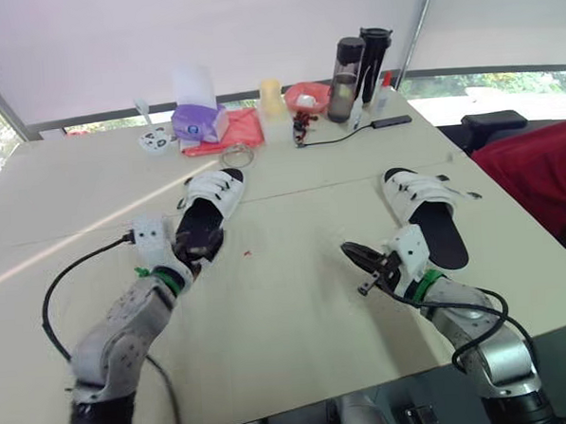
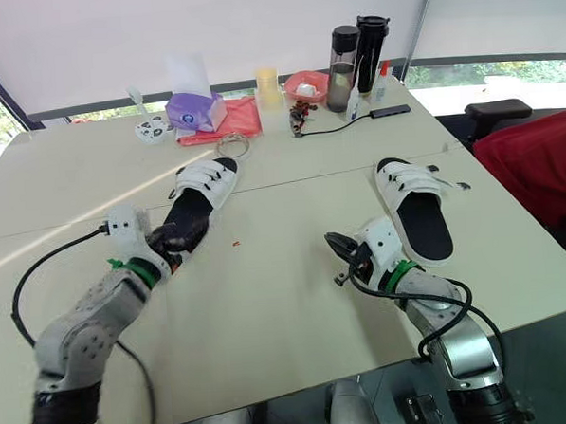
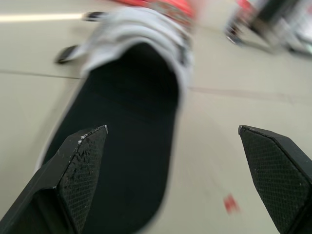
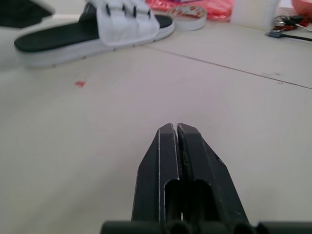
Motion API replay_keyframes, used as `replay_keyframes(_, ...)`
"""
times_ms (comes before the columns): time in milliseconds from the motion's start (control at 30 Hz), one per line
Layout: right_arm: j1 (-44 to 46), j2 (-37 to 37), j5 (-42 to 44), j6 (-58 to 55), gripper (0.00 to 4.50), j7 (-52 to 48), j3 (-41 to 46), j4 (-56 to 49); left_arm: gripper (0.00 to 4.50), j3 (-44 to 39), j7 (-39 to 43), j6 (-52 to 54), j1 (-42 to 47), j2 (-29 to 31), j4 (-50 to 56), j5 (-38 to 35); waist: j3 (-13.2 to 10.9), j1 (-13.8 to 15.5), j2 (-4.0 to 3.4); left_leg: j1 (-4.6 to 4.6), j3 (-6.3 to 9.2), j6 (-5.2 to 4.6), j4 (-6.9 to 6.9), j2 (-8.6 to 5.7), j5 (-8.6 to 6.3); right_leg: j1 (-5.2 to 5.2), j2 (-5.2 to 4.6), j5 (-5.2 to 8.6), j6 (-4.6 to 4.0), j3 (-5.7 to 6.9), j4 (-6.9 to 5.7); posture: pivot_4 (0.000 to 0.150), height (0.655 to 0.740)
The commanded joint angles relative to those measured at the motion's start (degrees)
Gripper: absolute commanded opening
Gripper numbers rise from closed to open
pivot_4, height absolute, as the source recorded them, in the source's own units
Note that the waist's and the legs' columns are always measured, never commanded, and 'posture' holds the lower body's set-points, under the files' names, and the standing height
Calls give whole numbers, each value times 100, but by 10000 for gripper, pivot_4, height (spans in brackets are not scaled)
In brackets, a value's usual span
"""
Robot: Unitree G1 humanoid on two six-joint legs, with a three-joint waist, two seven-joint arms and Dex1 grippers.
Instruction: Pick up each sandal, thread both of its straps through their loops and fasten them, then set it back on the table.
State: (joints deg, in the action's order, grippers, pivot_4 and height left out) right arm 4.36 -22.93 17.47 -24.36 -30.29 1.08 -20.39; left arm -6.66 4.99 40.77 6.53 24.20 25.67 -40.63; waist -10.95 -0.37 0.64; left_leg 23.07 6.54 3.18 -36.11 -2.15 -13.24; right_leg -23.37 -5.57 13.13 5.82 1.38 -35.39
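worktop (image 1: pixel 297 306), pale and wide, carries both sandals well apart. the left sandal (image 1: pixel 210 204) lies left of centre, toe toward the far side, with white straps (image 1: pixel 211 187) across its far half. the right sandal (image 1: pixel 428 214) lies on the right, sole down too, two strap ends sticking out to its right. along the far edge stand two dark bottles (image 1: pixel 347 66) and a purple tissue box (image 1: pixel 199 121).

the left pincer (image 1: pixel 194 247) sits at the near heel of the left sandal. in the head views its fingers blend into the black footbed, but the left wrist view shows them spread wide, one over the footbed and the other over bare worktop; whether either touches i cannot tell. the right pincer (image 4: pixel 175 126) is low over the worktop, just left of the right sandal's heel, fingers pressed together and holding nothing. its wrist view looks across to the left sandal's side and a tape roll (image 4: pixel 187 11) beyond it. a red speck (image 1: pixel 247 253) lies between the pincers, nearer the left sandal.
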Motion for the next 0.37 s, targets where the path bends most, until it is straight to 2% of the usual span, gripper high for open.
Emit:
replay_keyframes(33,-70,84,512,-241,440,107,474,-299,44644,486,1179,-472,-468,631,686,415,0,-10,-1,0,-1,0,1,0,0,0,0,0,-2,-1,3,1500,7400)
replay_keyframes(133,-259,-20,939,-516,440,8,786,-505,44644,575,1856,-809,-942,996,942,552,1,-12,-8,3,-7,-1,8,2,-1,-7,-1,2,-7,-7,7,1500,7400)
replay_keyframes(367,-936,-601,1542,-964,440,-519,1029,-890,44644,440,2412,-1042,-1280,1061,915,616,2,-3,-13,11,-8,-5,8,6,-4,-12,-2,4,-9,-6,11,1500,7400)
